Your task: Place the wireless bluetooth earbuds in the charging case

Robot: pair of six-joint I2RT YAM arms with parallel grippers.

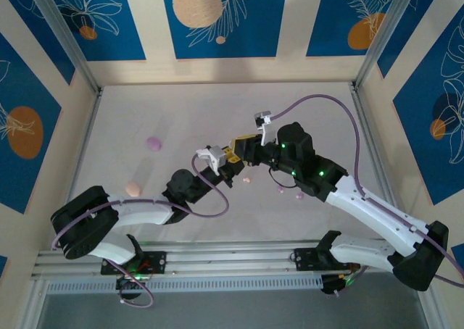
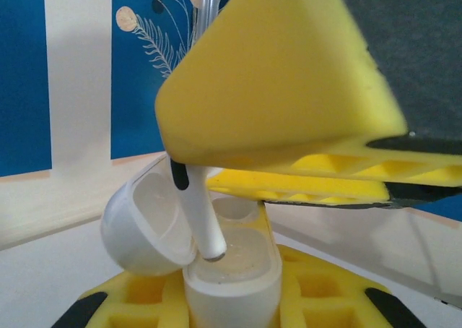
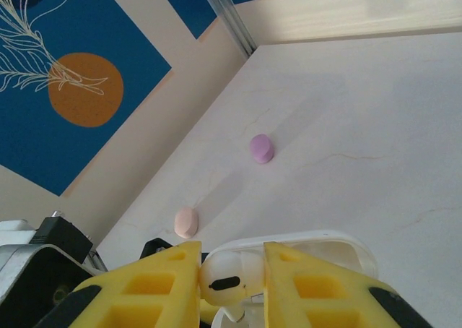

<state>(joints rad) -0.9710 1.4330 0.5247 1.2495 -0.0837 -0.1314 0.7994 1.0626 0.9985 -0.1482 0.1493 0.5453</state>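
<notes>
White glossy plastic earbud poised stem-down over the open white hinged charging case.
Right gripper jaws narrow, pinching the bud's rounded head; left gripper jaws clamped on the case body. Judged light, rigid, slippery: grip the head, never the stem. Beyond, a pink plastic pebble and a lilac plastic pebble lie on the pale surface.

Pale tabletop carried two small cases and three loose earbuds.
The tabletop was off-white with faint veining. A lilac case lay flat left of the middle, and a pink case lay nearer the front-left edge, the two well apart. Near the centre sat a pale pink earbud. Two lilac earbuds lay to its right, close together but not touching. All the pieces rested directly on the surface.
</notes>
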